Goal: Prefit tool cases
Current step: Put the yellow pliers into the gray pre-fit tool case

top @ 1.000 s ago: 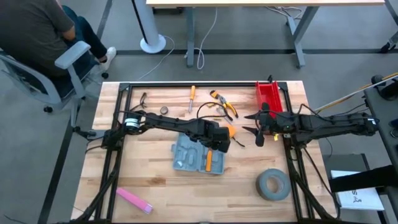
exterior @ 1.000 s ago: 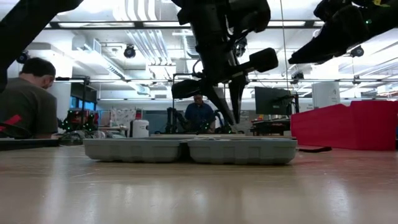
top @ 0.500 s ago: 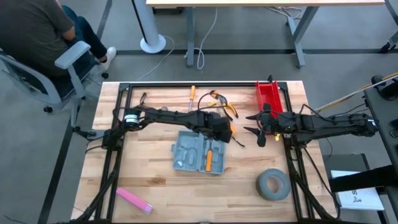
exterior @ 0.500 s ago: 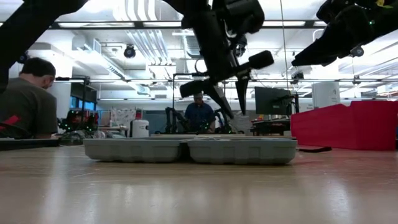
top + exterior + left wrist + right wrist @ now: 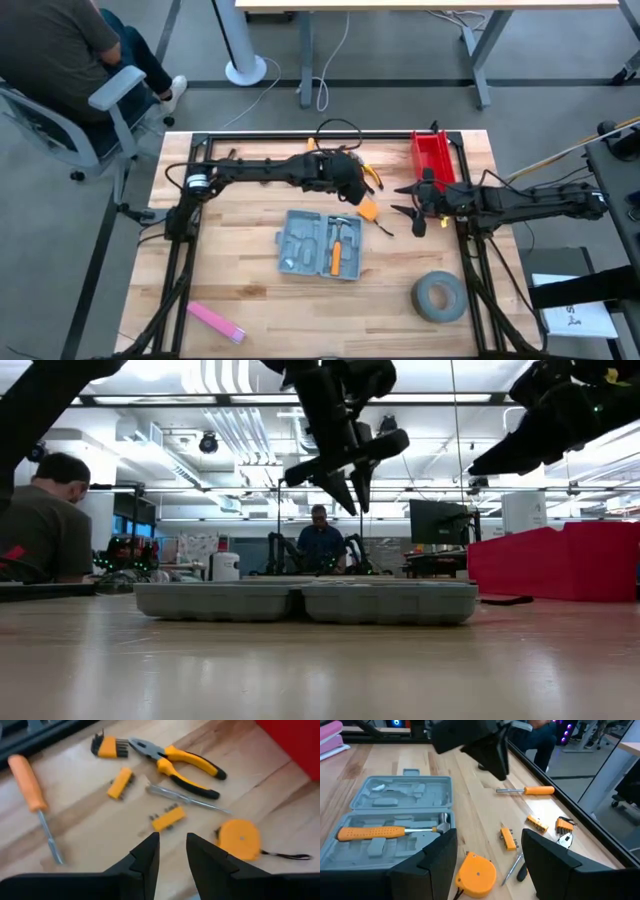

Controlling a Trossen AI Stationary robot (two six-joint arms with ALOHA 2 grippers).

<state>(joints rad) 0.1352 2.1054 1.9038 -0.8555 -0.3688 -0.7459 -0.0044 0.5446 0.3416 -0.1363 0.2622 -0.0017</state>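
The open blue-grey plastic tool case [image 5: 321, 244] lies flat in the middle of the wooden tabletop [image 5: 240, 280], with an orange-handled hammer [image 5: 390, 831] in one recess. The left end effector [image 5: 345, 180] hangs above loose yellow tools, fingers slightly apart, holding nothing. The right end effector [image 5: 404, 198] waits beside the red plastic bin [image 5: 433, 157], probably spread and empty.

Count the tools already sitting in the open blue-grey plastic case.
1. An orange-handled hammer lies in the half of the case nearer the red plastic bin. The other recesses look empty, though something small could be hidden.
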